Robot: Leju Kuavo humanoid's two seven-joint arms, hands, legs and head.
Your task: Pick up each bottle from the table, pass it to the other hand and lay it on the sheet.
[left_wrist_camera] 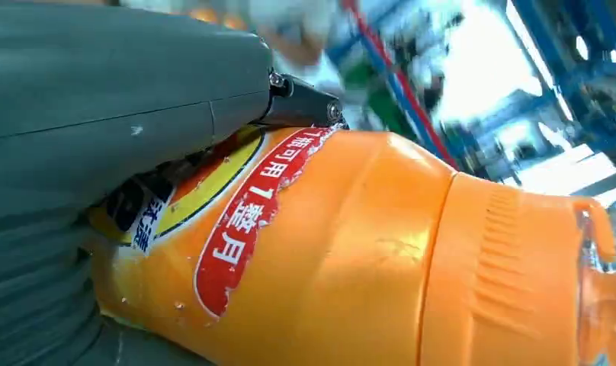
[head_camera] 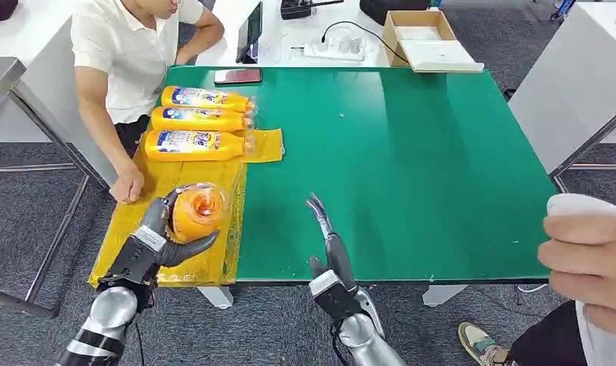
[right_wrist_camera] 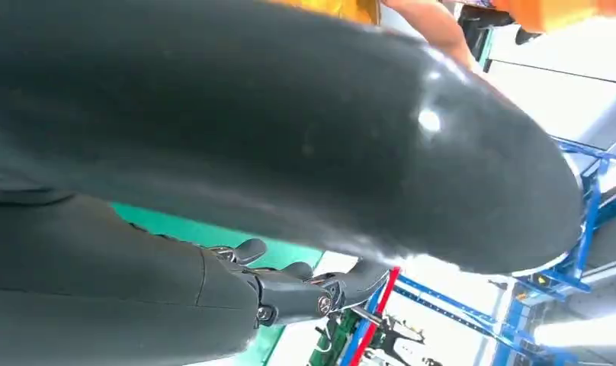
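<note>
A: Head view first. What has the left hand [head_camera: 162, 232] got?

B: An orange bottle [head_camera: 197, 211]. The fingers wrap its body, and its cap end points toward the camera. It hangs over the yellow sheet [head_camera: 168, 183] at the left edge of the green table [head_camera: 412, 168].

A: And the other bottles?

B: Three bottles [head_camera: 202, 122] lie side by side on the far part of the sheet, caps toward the table's middle. They look to be touching or nearly so.

A: The right hand [head_camera: 326, 248]?

B: It holds nothing. The fingers are stretched out straight and apart, over the near edge of the table, well apart from the bottle.

A: Anyone nearby?

B: A person in a white shirt [head_camera: 129, 53] sits at the far left corner, one hand [head_camera: 126, 185] resting on the sheet's edge, near the held bottle. Another person's hand [head_camera: 591, 259] shows at the right edge, holding something white. A phone [head_camera: 237, 76] lies at the far edge of the table, and an open box [head_camera: 427, 38] stands beyond it.

A: Left wrist view?

B: The bottle [left_wrist_camera: 328, 259] is close up, with its ribbed cap [left_wrist_camera: 511, 274] and a red label. The grey thumb [left_wrist_camera: 122, 84] presses along its body.

A: Right wrist view?

B: A dark thumb [right_wrist_camera: 290, 130] crosses most of it, blurred. The fingers [right_wrist_camera: 305, 293] are seen extended, with nothing in them. A patch of the table [right_wrist_camera: 206, 232] shows between.
</note>
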